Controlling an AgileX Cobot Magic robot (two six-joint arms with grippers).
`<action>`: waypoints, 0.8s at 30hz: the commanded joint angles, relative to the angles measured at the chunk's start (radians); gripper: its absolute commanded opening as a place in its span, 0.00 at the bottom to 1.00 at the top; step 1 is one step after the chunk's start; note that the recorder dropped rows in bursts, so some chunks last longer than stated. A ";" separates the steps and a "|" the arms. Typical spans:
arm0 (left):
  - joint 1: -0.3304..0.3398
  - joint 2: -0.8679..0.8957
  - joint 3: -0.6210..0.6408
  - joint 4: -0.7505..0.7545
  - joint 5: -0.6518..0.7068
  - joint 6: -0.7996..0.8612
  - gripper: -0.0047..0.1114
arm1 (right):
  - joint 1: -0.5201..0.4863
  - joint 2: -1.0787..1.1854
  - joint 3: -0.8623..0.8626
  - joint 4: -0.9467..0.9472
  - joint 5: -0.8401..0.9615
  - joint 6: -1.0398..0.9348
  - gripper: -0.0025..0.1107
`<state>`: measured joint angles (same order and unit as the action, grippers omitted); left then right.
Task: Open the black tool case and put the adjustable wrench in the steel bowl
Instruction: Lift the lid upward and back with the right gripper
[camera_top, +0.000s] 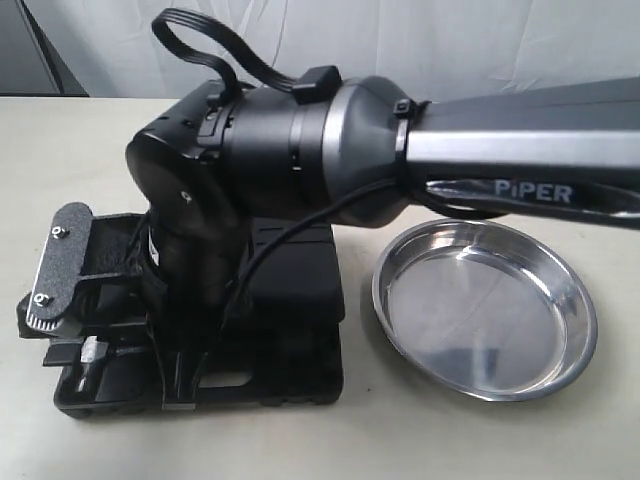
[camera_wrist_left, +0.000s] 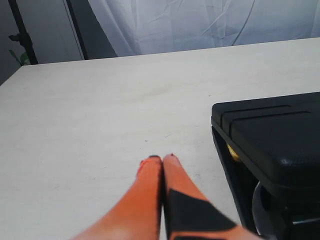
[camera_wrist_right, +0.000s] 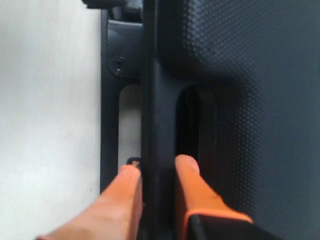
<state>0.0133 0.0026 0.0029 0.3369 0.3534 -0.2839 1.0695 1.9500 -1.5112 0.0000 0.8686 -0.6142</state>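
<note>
The black tool case lies on the table at lower left, largely covered by my right arm, which reaches across from the right. My right gripper has one orange finger on each side of the case's handle bar, pressed against it. Beside the case's end, my left gripper is shut on nothing, low over bare table. There a dark gap under the lid shows something yellow. The steel bowl sits empty to the right of the case. The adjustable wrench is hidden.
A grey textured plate with two screws sits over the case's left end; I cannot tell what it belongs to. A white curtain hangs behind the pale tabletop.
</note>
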 joint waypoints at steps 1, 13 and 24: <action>0.004 -0.003 -0.003 -0.003 -0.006 -0.001 0.04 | 0.000 -0.016 -0.019 -0.119 -0.029 0.044 0.01; 0.004 -0.003 -0.003 -0.003 -0.006 -0.001 0.04 | 0.000 -0.055 -0.019 -0.373 -0.127 0.177 0.01; 0.004 -0.003 -0.003 -0.003 -0.006 -0.001 0.04 | -0.005 -0.059 -0.019 -0.811 -0.314 0.428 0.01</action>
<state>0.0133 0.0026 0.0029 0.3369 0.3534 -0.2839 1.0729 1.9002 -1.5224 -0.6606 0.6513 -0.2709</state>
